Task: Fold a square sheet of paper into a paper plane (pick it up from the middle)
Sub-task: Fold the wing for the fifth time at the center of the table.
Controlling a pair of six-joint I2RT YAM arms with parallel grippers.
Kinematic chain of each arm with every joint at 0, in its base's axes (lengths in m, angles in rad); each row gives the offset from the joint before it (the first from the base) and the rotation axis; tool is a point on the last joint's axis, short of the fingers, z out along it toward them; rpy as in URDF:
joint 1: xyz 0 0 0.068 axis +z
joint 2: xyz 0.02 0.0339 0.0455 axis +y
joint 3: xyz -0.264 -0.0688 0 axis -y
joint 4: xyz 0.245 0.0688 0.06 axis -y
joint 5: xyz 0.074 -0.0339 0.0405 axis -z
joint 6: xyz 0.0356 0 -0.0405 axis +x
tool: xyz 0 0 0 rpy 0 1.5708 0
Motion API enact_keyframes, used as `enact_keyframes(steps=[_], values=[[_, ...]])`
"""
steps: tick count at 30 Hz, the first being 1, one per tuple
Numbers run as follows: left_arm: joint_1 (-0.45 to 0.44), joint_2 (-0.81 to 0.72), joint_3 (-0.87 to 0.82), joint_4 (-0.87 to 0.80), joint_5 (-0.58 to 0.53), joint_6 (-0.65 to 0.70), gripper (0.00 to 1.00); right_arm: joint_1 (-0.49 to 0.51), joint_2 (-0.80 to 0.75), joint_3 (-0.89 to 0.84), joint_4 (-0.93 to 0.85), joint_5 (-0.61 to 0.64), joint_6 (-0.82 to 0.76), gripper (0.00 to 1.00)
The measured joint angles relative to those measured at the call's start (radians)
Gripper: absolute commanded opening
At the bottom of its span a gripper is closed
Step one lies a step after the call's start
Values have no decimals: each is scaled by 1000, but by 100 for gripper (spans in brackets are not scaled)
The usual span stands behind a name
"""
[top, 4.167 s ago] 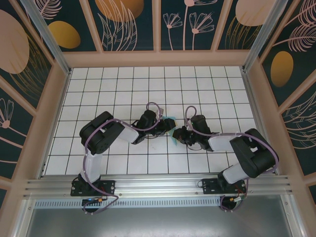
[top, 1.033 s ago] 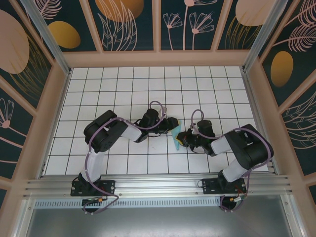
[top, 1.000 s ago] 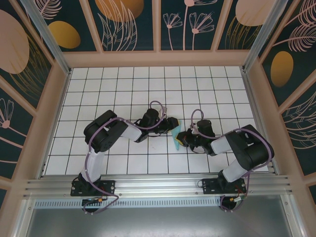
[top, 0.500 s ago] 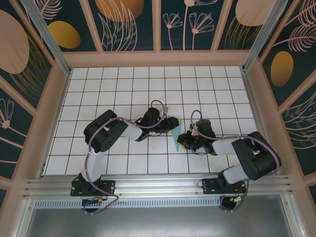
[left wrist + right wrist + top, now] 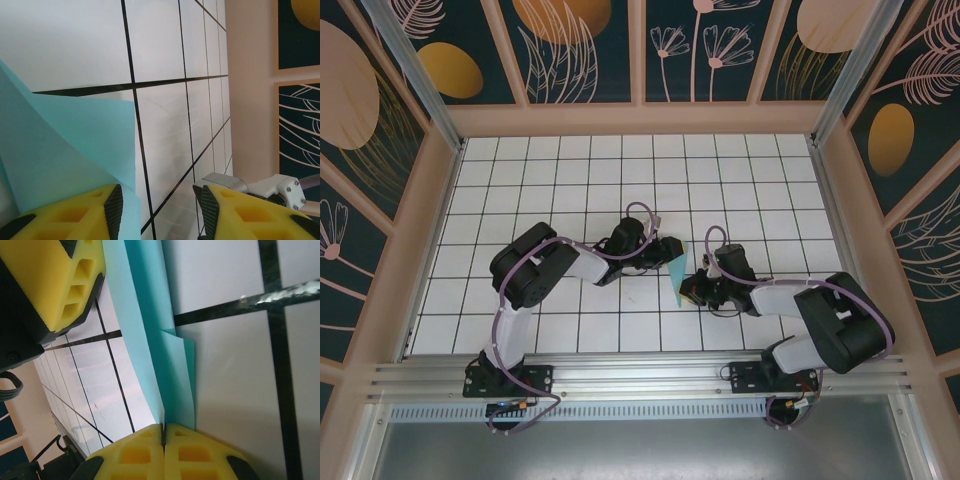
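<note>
My R gripper has pinched shut on the square sheet of paper, mid table, paper narrower than a sec ago; my L gripper gapes, paper beside one finger.

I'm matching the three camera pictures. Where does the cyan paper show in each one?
Top external: the paper is a slim sliver just right of and below centre.
Left wrist: paper in the lower left.
Right wrist: paper as a strip from top to bottom centre.
Shared landmark: the black grid lines of the white table.
</note>
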Motion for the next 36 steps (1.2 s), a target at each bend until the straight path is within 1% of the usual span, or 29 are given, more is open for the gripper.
enact_keyframes(steps=[3,5,14,17,18,20,22,26,30,34,36], values=[[0,0,0,0,0,0,49,1,1,0,0,0,-1,12],[0,0,0,0,2,0,49,6,0,0,1,2,-2,14],[0,2,1,0,3,0,49,26,-61,0,-79,8,-26,18],[0,2,3,0,3,0,49,32,-62,0,-98,14,-35,18],[0,3,3,0,3,0,49,34,-62,0,-101,17,-39,16],[0,3,4,0,4,0,48,38,-62,0,-104,24,-45,9],[0,3,4,0,4,0,49,39,-62,0,-105,27,-44,4],[0,4,5,0,7,0,48,39,-54,0,-100,26,-42,0],[0,4,5,0,7,0,48,39,-34,-6,-69,16,-29,0],[0,6,6,0,7,0,48,38,-22,-23,-18,3,-7,5],[0,6,6,0,7,0,48,38,-30,-29,-10,6,1,12]])
